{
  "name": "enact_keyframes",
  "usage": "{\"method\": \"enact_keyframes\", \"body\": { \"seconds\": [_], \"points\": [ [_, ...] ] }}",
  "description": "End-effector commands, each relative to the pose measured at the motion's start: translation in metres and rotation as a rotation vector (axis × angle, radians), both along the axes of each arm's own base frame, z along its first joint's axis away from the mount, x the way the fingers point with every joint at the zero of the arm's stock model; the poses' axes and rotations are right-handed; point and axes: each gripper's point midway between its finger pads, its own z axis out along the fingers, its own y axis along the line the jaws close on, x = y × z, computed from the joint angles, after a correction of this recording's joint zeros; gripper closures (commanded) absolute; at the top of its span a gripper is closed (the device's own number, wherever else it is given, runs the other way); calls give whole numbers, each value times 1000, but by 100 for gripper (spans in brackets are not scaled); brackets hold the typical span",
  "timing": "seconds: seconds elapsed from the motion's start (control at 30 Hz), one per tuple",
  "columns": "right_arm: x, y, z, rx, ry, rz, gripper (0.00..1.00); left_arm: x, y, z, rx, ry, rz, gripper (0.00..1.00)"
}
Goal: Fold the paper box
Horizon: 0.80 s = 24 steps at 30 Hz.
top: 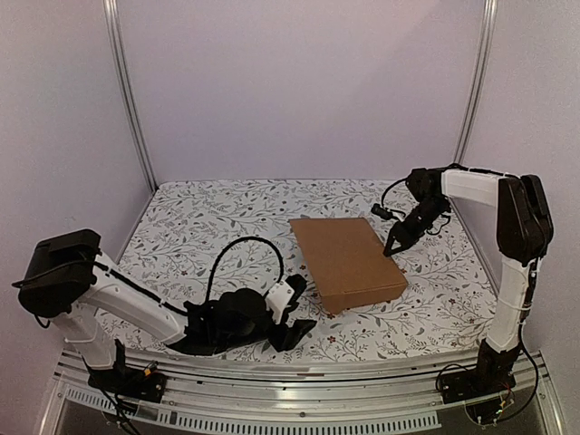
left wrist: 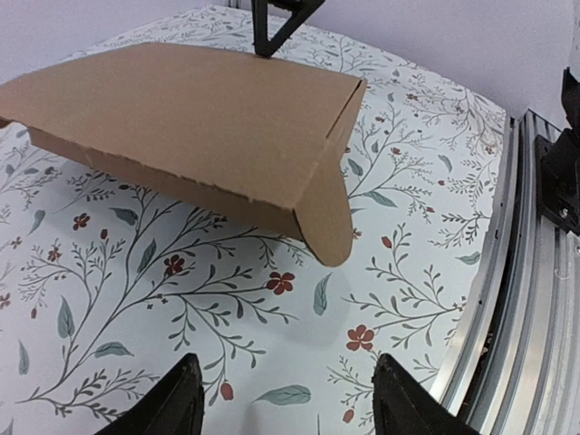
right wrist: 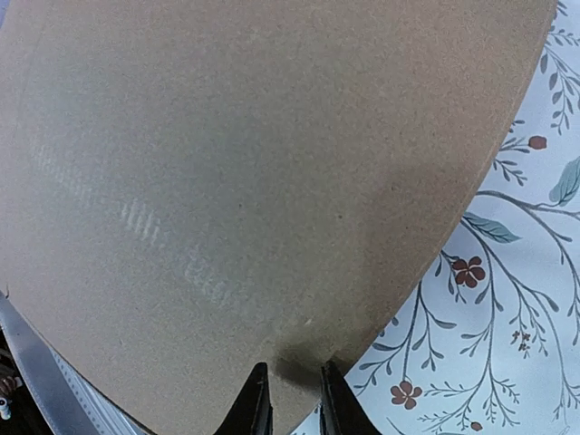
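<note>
1. Paper box [top: 347, 261]: plain brown cardboard, lying flat and folded shut on the floral tabletop [top: 208, 217], right of centre in the top view, 1 corner pointing toward the lower edge of the frame.
2. Left wrist view: a rounded flap [left wrist: 331, 217] hangs down at the box's near corner, its tip close to the cloth. The near side wall shows a straight edge.
3. Right end effector [top: 392, 248]: at the box's right edge in the top view, tips down on the cardboard. Fingers are narrow, with a slim gap between the tips. Cannot tell whether they pinch the cardboard or only press on it.
4. Left end effector [top: 304, 328]: low over the tabletop, lower centre of the top view, just short of the box's near corner. Fingers are wide apart, with nothing between them and no contact with the box.
5. Metal rail [top: 299, 376] runs along the near tabletop edge.
</note>
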Motion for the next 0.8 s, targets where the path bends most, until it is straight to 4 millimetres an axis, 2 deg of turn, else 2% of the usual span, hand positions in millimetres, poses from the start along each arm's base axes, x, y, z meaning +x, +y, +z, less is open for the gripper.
{"method": "enact_keyframes", "body": {
  "seconds": [0.0, 0.17, 0.33, 0.53, 0.77],
  "points": [
    [-16, -24, -43, -130, 108, -31, 80, -10, -32, -3, 34, -61, -127, 36],
    [-17, -26, -49, -143, 117, -34, 80, -2, -61, 5, -28, -107, -168, 34],
    [-15, -21, -46, -115, 113, -34, 80, 12, -85, 32, -60, -226, -160, 31],
    [-15, -17, -49, -87, 123, -17, 79, 36, -111, 28, 2, -274, -182, 30],
    [-16, -23, -52, -124, 135, -32, 79, 31, -125, 42, -17, -300, -246, 30]
  ]
}}
